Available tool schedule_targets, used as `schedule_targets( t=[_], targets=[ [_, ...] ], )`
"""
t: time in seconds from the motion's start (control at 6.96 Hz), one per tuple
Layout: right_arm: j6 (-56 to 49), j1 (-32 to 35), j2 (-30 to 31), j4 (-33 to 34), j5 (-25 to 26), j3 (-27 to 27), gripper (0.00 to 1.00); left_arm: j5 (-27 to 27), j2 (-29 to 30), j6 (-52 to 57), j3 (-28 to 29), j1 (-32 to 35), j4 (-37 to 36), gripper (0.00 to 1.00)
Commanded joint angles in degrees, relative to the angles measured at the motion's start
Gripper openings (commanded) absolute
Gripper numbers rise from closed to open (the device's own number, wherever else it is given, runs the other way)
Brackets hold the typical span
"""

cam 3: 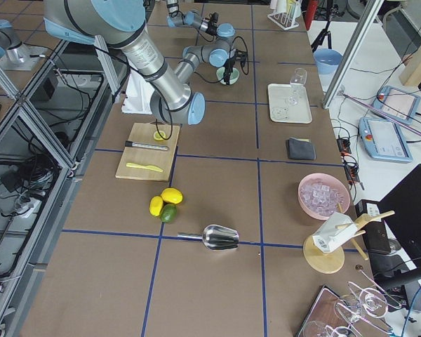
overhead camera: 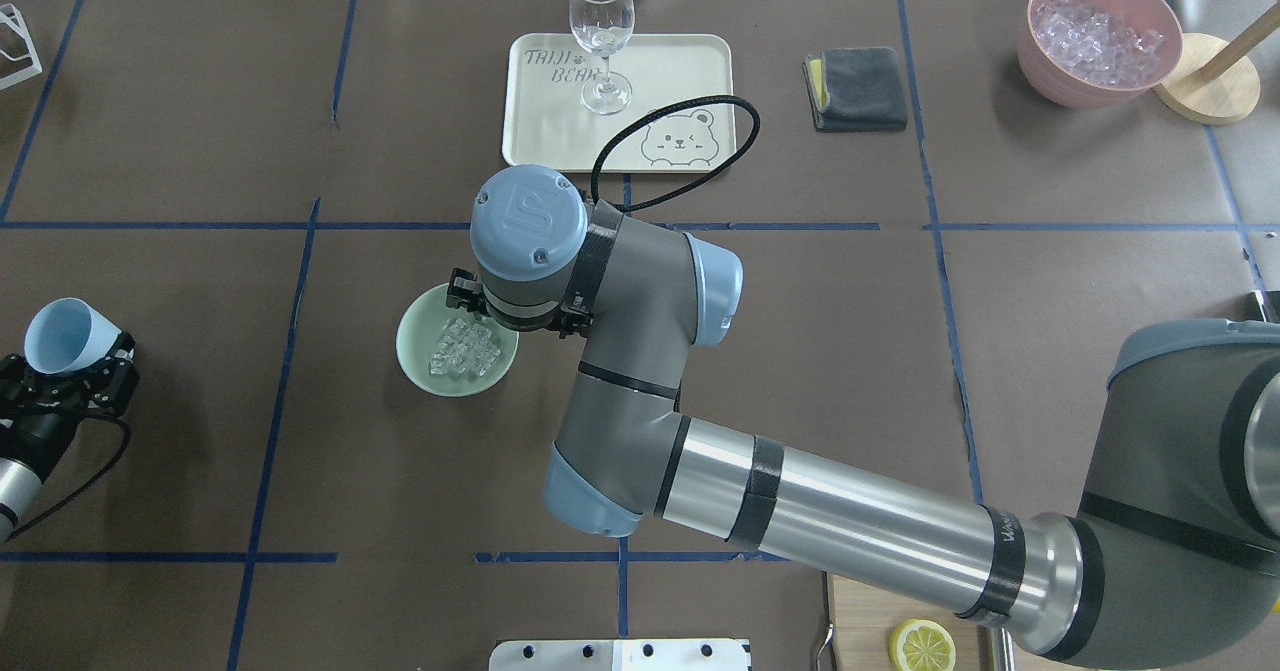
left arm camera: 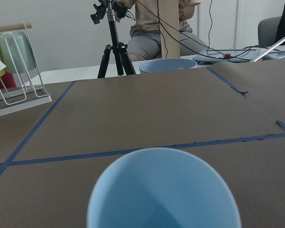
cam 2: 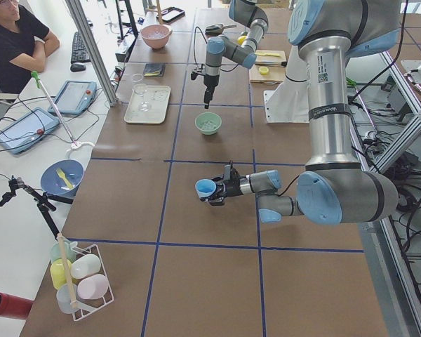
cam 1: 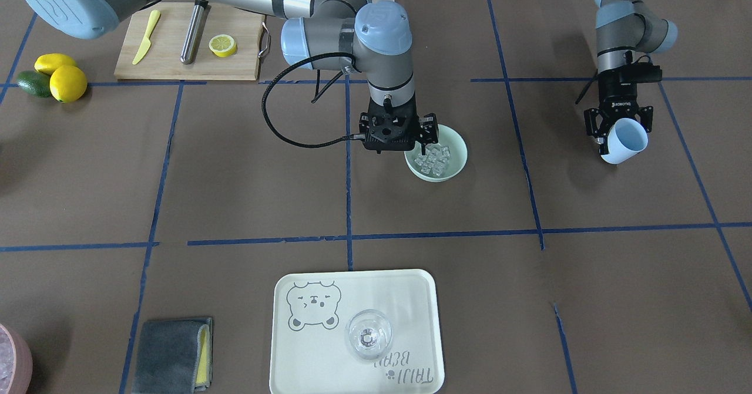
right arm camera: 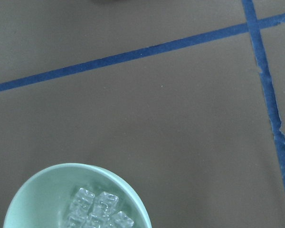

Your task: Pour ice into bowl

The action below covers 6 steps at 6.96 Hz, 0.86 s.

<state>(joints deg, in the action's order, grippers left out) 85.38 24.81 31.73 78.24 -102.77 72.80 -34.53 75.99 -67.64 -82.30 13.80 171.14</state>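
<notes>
Ice (right arm camera: 97,211) sits heaped in bowl (right arm camera: 42,183): one pile, roughly a dozen clear cubes, exact count not readable. One mint bowl, standing on table (cam 1: 235,177) near its middle.

Right gripper (cam 1: 398,141) hangs over the bowl's rim, pointing down. It is spread wide open.

Left gripper (cam 1: 617,125) is clamped on one blue cup (cam 1: 625,140). The cup is resting on the table, about upright, inside looks empty, well apart from the bowl.

Further out:
- one tray (cam 1: 305,370) with one glass (cam 1: 368,334) upright on it
- one grey cloth (cam 1: 170,356) beside the tray
- one pink bowl (overhead camera: 1040,61), filled, at a far corner
- one board (cam 1: 170,65) carrying one yellow knife (cam 1: 146,37), one metal rod (cam 1: 191,33) and one lemon half (cam 1: 223,45)
- two lemons (cam 1: 67,83) and one avocado (cam 1: 32,84), touching, near the board
</notes>
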Motion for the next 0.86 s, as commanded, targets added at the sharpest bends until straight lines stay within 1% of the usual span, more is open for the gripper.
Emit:
schedule_targets(
  t=[0.0, 0.14, 0.29, 0.43, 0.57, 0.72],
  targets=[
    [-0.3, -1.16, -0.7, -0.11, 1.43, -2.22, 1.0, -0.27, 0.13, 0.31, -0.49, 0.69, -0.02, 1.0],
    [-0.3, -1.69, -0.7, -0.11, 1.96, -2.66, 1.0, -3.23, 0.13, 1.96, -1.45, 2.44, 0.07, 1.0],
    [-0.39, -2.13, -0.79, -0.2, 2.05, -3.27, 0.91, -3.78, 0.13, 5.2, -3.12, 4.54, 0.07, 1.0],
    [-0.39, -2.4, -0.79, -0.28, 2.14, -3.54, 0.72, -4.4, 0.13, 7.41, -4.0, 5.87, 0.07, 1.0],
    [-0.3, -2.48, -0.79, -0.72, 2.23, -3.54, 0.41, -6.58, -0.05, 9.78, -5.75, 7.8, 0.07, 1.0],
    [0.04, -3.27, -0.62, -4.9, 3.27, -5.2, 0.0, -6.95, -0.05, 11.8, -6.38, 9.38, 0.07, 1.0]
  ],
)
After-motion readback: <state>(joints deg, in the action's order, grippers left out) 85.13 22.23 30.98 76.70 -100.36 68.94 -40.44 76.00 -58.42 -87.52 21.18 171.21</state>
